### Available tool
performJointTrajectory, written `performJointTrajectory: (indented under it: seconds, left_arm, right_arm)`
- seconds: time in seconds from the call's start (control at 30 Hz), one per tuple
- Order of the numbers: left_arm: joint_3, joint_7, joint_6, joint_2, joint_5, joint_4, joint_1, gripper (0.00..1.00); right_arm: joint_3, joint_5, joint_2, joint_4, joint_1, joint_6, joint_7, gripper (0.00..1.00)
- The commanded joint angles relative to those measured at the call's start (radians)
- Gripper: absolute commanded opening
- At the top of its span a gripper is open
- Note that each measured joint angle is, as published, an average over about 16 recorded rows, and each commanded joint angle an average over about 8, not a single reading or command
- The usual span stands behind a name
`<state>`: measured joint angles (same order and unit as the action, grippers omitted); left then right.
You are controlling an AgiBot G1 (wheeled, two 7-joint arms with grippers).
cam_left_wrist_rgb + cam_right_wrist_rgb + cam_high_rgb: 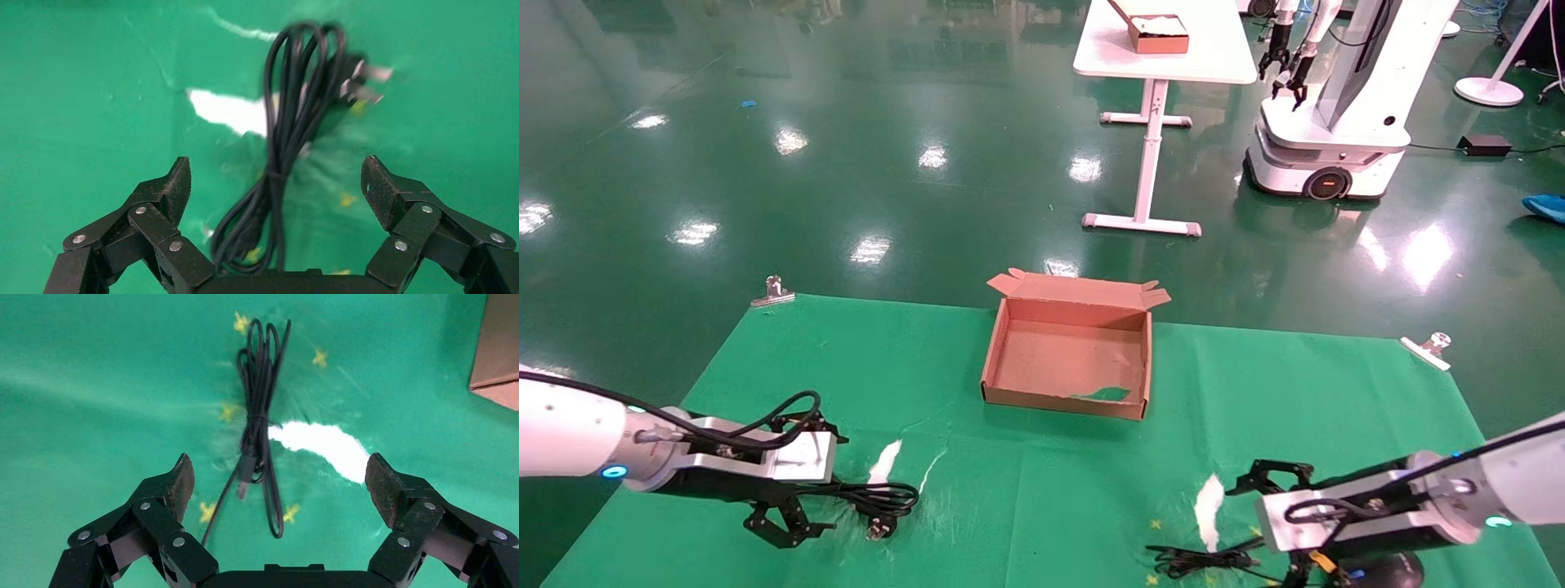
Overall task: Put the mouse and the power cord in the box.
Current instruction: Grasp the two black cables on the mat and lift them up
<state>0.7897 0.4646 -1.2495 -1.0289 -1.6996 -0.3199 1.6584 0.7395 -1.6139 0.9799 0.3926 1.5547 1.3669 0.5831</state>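
Green cloth [846,392] over shiny green floor [846,163]; both claws, left [275,184] and right [278,478], were spread wide, box [1068,402] between.

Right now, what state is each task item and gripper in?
box: open, lid upright, nothing inside.
power cord: coiled on the cloth, not gripped.
mouse: on the cloth, cable bundled, largely hidden under the right arm.
left gripper: open over the power cord.
right gripper: open over the mouse cable.
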Motion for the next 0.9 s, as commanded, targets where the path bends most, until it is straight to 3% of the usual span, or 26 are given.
performJointTrajectory:
  seconds: [0.03, 0.4, 0.43, 0.47, 0.5, 0.67, 0.7, 0.77, 0.9]
  left_arm:
    - [0.011, 0.037, 0.039, -0.030, -0.023, 0.049, 0.009, 1.00]
    - [0.014, 0.166, 0.096, -0.083, -0.030, 0.196, 0.025, 1.00]
    - [0.014, 0.175, 0.100, -0.085, -0.029, 0.205, 0.025, 1.00]
    - [0.013, 0.182, 0.103, -0.087, -0.027, 0.212, 0.026, 0.97]
    - [0.012, 0.188, 0.106, -0.088, -0.026, 0.218, 0.026, 0.89]
    - [0.008, 0.212, 0.120, -0.096, -0.022, 0.244, 0.030, 0.26]
    - [0.008, 0.215, 0.121, -0.097, -0.022, 0.247, 0.031, 0.14]
    - [0.007, 0.218, 0.124, -0.098, -0.022, 0.251, 0.032, 0.00]
    - [0.007, 0.218, 0.124, -0.098, -0.021, 0.250, 0.033, 0.00]
  right_arm:
    - [0.010, -0.021, 0.030, -0.056, 0.019, -0.021, 0.036, 1.00]
    - [0.019, -0.037, 0.102, -0.237, 0.054, -0.073, 0.157, 1.00]
    - [0.020, -0.038, 0.105, -0.248, 0.057, -0.076, 0.165, 0.94]
    - [0.020, -0.039, 0.106, -0.257, 0.061, -0.079, 0.173, 0.82]
    - [0.021, -0.040, 0.108, -0.264, 0.063, -0.081, 0.180, 0.70]
    - [0.025, -0.048, 0.115, -0.295, 0.075, -0.090, 0.205, 0.07]
    - [0.026, -0.049, 0.117, -0.299, 0.076, -0.091, 0.207, 0.00]
    - [0.027, -0.051, 0.118, -0.304, 0.078, -0.092, 0.209, 0.00]
    - [0.027, -0.052, 0.118, -0.303, 0.079, -0.093, 0.209, 0.00]
